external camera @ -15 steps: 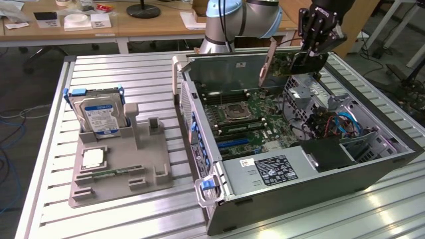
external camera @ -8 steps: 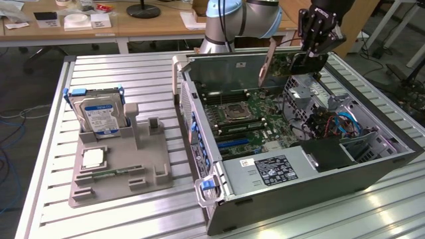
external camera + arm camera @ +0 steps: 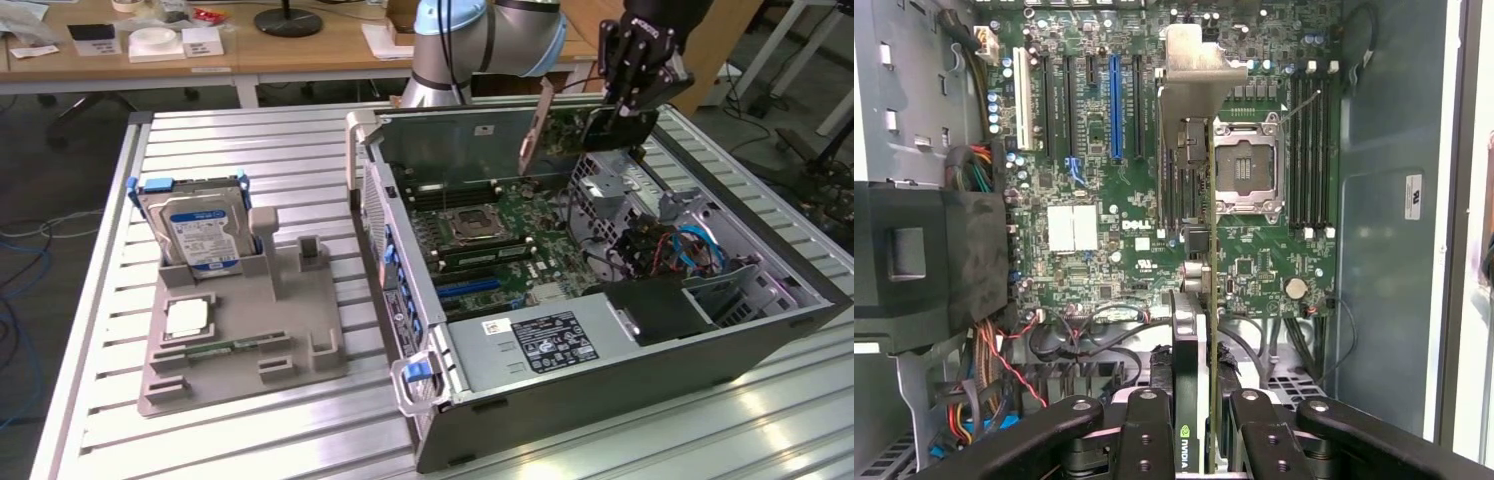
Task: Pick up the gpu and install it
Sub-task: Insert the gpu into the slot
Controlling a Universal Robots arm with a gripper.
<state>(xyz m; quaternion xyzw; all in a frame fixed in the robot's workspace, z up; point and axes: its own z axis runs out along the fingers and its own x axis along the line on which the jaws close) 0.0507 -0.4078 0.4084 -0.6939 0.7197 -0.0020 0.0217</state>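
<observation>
Hovering over PC case [image 3: 601,400], pincer [image 3: 625,118] clamping gpu [image 3: 1189,340]

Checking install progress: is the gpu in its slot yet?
Out: the hand holds the gpu in the air above the motherboard.

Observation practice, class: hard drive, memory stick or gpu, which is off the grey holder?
The gpu, held on edge by the gripper over the case; hard drive and memory stick sit on the holder.

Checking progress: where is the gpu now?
Toward the exterior view's upper right, the gpu hangs clamped in the hand above the open computer case, over the motherboard, not yet seated.
</observation>
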